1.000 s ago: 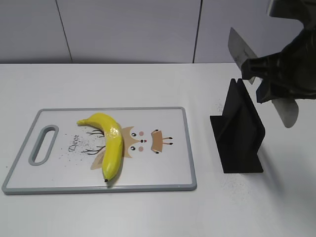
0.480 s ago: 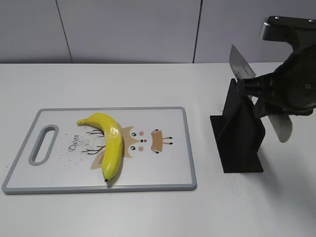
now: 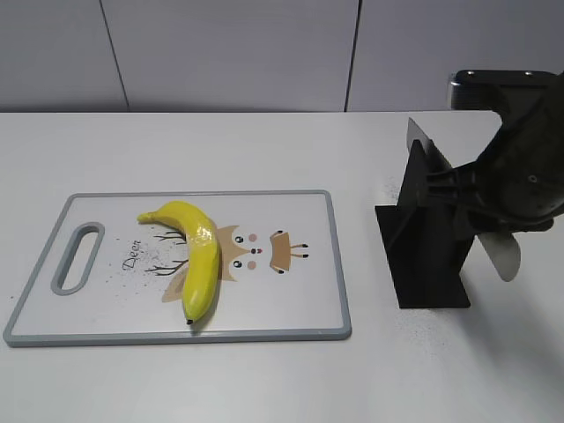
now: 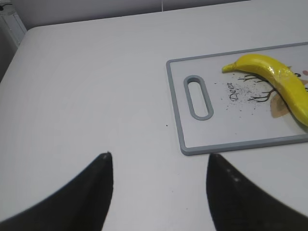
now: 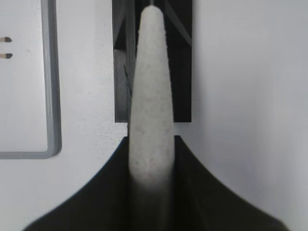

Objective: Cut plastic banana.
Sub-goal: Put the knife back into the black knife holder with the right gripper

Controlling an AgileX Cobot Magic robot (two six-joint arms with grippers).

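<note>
The plastic banana (image 3: 198, 256) lies whole on the left half of the white cutting board (image 3: 339, 264), across its deer drawing. It also shows in the left wrist view (image 4: 279, 79). My right gripper (image 3: 458, 189) is shut on a knife with a pale grey handle (image 5: 151, 96). The knife rests low in the black knife stand (image 3: 427, 260), and only the blade tip (image 3: 416, 134) shows above it. My left gripper (image 4: 159, 156) is open and empty over the bare table, left of the board's handle slot (image 4: 198, 96). It is not seen in the exterior view.
The black stand (image 5: 183, 72) sits on the table to the right of the board's grey rim (image 5: 50, 96). A grey wall runs behind the white table. Small dark specks lie on the board and around the stand.
My right gripper has moved down with the knife, and the blade has sunk lower into the black stand. The banana and the board have not moved.
</note>
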